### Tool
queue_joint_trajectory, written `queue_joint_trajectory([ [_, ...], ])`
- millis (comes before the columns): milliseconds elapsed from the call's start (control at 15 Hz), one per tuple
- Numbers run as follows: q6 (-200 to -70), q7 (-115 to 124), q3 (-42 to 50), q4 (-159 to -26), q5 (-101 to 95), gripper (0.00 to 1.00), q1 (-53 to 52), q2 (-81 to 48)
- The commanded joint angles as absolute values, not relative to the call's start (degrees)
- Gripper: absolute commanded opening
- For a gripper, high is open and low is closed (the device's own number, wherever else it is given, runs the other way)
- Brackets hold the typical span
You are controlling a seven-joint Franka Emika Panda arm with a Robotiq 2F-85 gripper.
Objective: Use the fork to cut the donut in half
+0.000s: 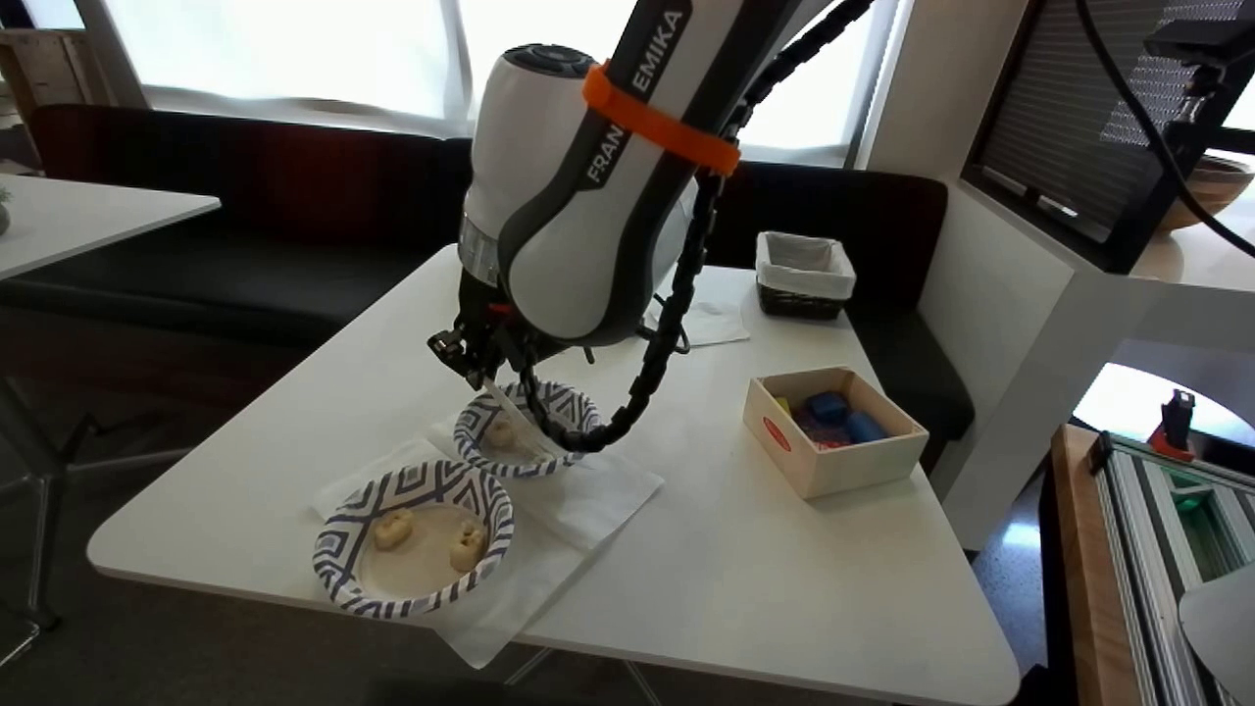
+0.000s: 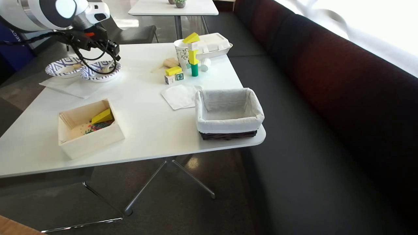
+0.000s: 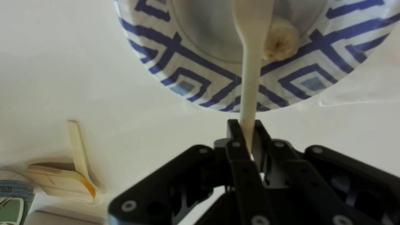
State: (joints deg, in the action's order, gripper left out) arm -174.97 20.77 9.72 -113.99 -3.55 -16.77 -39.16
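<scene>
My gripper is shut on the handle of a pale fork. The fork's far end runs past the top edge of the wrist view, so its tines are hidden there. The fork slants down into a blue-and-white patterned bowl in an exterior view, with my gripper just above the bowl's rim. A small pale donut lies in this bowl, just beside the fork; it also shows in an exterior view. I cannot tell whether the fork touches it.
A similar bowl with two small donut-like pieces stands beside it, on white napkins. A wooden box, a lined basket, a paper cup, a white carton and toy blocks share the table.
</scene>
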Motion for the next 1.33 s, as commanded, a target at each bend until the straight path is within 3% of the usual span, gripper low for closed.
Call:
queue_joint_trajectory([
  [0, -179.50, 20.51, 13.62, -116.99, -2.37, 0.03, -21.29, -36.83],
  [533, -192.31, 24.41, 25.82, -124.97, 1.76, 0.03, -34.39, -32.78],
  [867, -200.52, 25.73, 38.16, -130.23, 9.88, 0.03, -48.23, -35.31],
  [1267, -209.09, 26.80, 39.13, -133.71, 18.98, 0.03, -53.92, -39.25],
])
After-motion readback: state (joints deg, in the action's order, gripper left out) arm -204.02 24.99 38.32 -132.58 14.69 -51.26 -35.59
